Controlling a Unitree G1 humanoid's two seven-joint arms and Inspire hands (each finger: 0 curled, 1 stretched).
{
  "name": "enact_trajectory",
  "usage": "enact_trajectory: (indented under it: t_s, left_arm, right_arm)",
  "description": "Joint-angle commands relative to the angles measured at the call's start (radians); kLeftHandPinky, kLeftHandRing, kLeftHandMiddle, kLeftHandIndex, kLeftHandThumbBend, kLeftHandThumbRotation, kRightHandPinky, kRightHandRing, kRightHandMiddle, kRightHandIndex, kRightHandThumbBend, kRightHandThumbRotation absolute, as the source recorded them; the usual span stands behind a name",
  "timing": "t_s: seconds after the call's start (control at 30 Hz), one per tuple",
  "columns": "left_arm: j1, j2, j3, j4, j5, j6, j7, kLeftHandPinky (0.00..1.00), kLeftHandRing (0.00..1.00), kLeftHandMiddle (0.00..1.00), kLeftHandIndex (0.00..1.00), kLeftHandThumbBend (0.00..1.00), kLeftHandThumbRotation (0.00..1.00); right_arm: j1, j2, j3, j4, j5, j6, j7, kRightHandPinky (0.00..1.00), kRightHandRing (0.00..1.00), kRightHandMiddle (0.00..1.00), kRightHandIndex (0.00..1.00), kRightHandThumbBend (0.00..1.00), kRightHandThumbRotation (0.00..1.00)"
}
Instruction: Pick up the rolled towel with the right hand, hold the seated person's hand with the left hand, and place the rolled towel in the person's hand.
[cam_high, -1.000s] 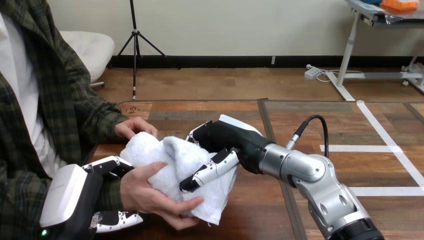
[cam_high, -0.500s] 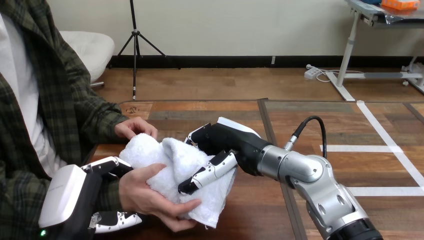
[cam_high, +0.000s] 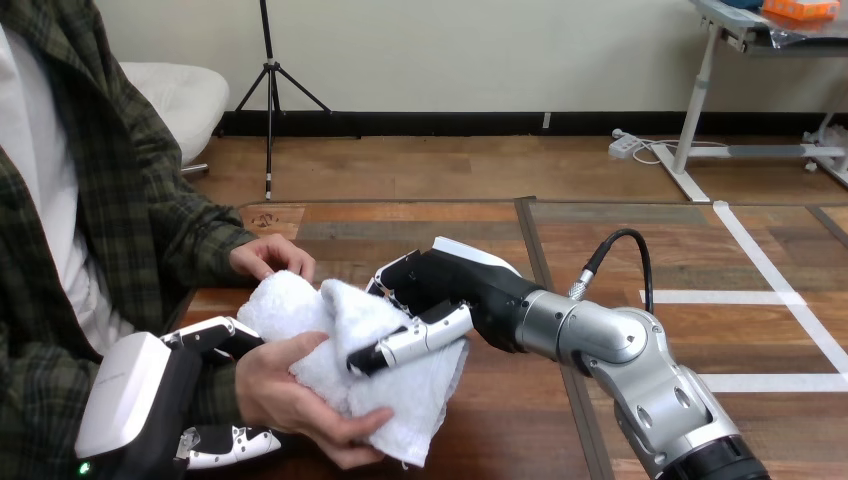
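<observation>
The robot's right hand (cam_high: 455, 285) pinches the white rolled towel (cam_high: 330, 330) between thumb and fingers above the wooden table (cam_high: 520, 420). The towel rests in the person's hand (cam_high: 285, 400), and the left hand (cam_high: 150, 395) clasps that hand's wrist with curled fingers. The person's other hand (cam_high: 270, 255) touches the towel's far end.

We are looking at a bright, evenly lit scene, with soft light seeming to be falling from overhead. The white towel (cam_high: 300, 315) is reading as the brightest thing, its upper folds nearly washing out. The silver forearm (cam_high: 600, 335) behind the right hand (cam_high: 450, 285) is catching pale highlights along its rounded top, and the white shell of the left hand (cam_high: 125, 390) is glowing softly. The towel's hanging corner is casting a faint, soft-edged shadow on the wooden table (cam_high: 520, 410), whose boards are giving off a mild sheen
</observation>
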Motion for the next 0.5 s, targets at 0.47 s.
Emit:
enact_trajectory:
  t_s: [0.47]
  left_arm:
    - [-0.111, -0.025, -0.033, 0.028, -0.006, -0.029, -0.01, 0.47, 0.5, 0.55, 0.58, 0.93, 0.02]
  right_arm:
    - [-0.056, 0.017, 0.008, -0.07, 0.009, -0.014, -0.006, 0.89, 0.99, 0.99, 0.99, 1.0, 0.61]
